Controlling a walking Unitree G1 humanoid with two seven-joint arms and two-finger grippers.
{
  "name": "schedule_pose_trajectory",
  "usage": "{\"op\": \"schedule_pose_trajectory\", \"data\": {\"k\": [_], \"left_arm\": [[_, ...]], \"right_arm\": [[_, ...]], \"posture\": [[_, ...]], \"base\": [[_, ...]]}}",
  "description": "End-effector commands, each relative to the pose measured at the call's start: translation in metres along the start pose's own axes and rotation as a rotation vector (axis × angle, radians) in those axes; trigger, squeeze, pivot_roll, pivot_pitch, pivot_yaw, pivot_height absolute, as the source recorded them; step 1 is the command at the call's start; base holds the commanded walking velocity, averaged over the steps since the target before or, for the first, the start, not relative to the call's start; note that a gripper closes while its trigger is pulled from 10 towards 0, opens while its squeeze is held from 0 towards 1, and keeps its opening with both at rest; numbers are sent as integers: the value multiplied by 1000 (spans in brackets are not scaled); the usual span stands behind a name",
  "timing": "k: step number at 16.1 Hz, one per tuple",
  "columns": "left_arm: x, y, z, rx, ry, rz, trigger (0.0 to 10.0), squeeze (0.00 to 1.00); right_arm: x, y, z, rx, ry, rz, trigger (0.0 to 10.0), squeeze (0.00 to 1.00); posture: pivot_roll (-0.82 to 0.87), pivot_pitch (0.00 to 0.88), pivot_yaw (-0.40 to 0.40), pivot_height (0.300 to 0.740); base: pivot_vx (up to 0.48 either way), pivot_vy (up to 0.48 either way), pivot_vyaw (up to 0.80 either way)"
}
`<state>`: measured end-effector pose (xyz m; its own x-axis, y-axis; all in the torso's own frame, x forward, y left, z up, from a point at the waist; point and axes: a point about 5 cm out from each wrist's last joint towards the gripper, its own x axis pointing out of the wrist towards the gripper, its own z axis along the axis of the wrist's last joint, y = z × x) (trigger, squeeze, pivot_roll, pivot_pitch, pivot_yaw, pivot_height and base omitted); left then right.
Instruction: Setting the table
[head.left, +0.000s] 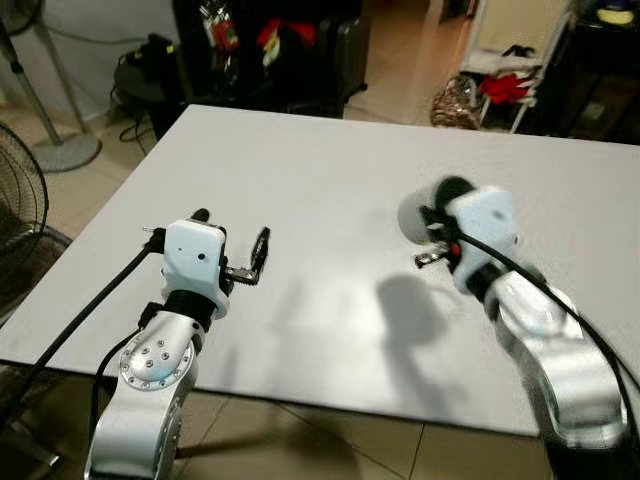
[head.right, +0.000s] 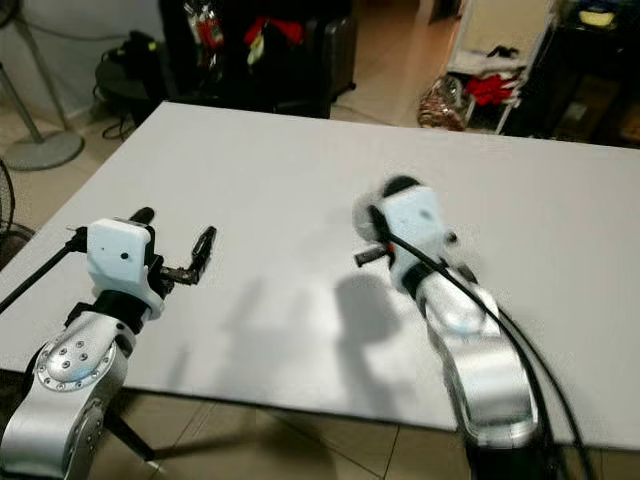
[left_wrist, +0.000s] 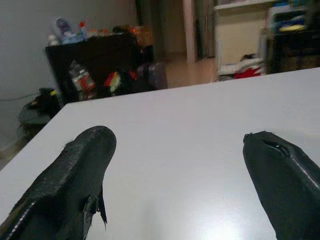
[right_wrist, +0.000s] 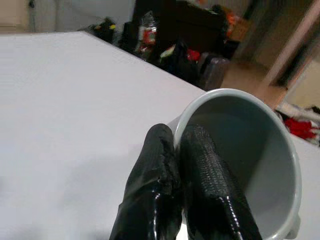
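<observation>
Nearest the camera, over the near edge of the white table (head.left: 330, 180), the left gripper (head.left: 232, 243) hovers with fingers spread wide and nothing between them, while the right gripper (right_wrist: 181, 137) pinches the rim of one grey mug (right_wrist: 250, 160), held tilted above bare tabletop.

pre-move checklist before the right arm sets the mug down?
1. Grip: right gripper shut on the grey mug, fingers pinching its rim. ok.
2. Mug contents: inside looks empty. ok.
3. Mug attitude: tilted, mouth facing the wrist camera, not upright. not ok.
4. Landing spot: white table bare beneath the right arm. ok.
5. Left gripper: open, holding nothing, over the near left part of the table, apart from the mug. ok.
6. Mug height above the table: held well clear of it.
</observation>
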<state>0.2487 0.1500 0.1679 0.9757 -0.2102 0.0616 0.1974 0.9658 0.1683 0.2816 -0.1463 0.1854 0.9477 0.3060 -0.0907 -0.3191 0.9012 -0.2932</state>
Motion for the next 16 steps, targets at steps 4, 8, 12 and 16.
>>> {"op": "schedule_pose_trajectory", "data": {"k": [4, 8, 12, 16], "left_arm": [[9, 2, 4, 72, -3, -164, 10000, 0], [5, 4, -2, 153, 63, -394, 10000, 0], [-5, 7, -3, 173, 109, -539, 10000, 4], [-12, 7, -1, 154, 124, -583, 10000, 4]], "right_arm": [[44, -15, 13, -161, 25, 194, 10000, 0], [95, -11, 24, -378, 112, 432, 10000, 0], [117, -4, 36, -472, 163, 580, 10000, 0], [126, 1, 38, -513, 203, 641, 10000, 0]], "posture": [[-58, 22, 12, 740], [-51, 18, 12, 740], [-38, 22, -10, 740], [-29, 39, -21, 740]], "base": [[0, 0, 0], [0, 0, 0], [0, 0, 0], [0, 0, 0]]}}
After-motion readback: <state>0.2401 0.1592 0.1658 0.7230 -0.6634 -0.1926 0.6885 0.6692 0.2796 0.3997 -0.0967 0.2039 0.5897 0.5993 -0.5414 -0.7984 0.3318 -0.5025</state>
